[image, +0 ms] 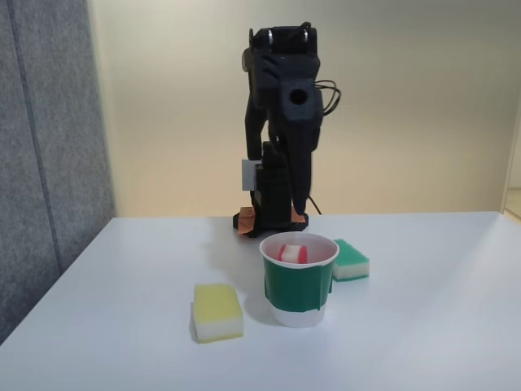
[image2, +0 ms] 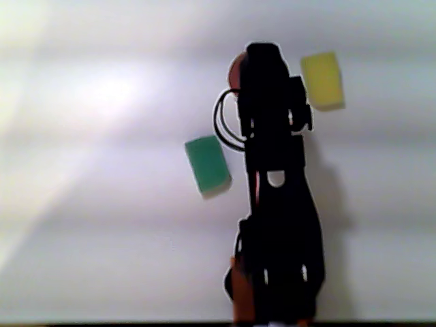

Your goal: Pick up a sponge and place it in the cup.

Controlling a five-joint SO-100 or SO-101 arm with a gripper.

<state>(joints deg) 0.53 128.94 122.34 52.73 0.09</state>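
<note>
The red-and-white sponge (image: 292,253) rests inside the green-banded cup (image: 298,290); the black arm (image: 283,122) reaches forward above it. Finger state cannot be told. The light cup could tip if the arm descended and clipped its rim.

A: Cup (image: 298,281)? Looks like matt white paper w/ a smooth dark green band.
B: Yep. Sponges: yellow-and-white sponge (image: 217,312) and green-and-white sponge (image: 351,260) look soft, porous foam.
A: Arm (image: 283,122)?
B: Black plastic, slight sheen. Table (image: 423,326) smooth, matt white; left panel (image: 49,147) grey, rough fabric-like.
</note>
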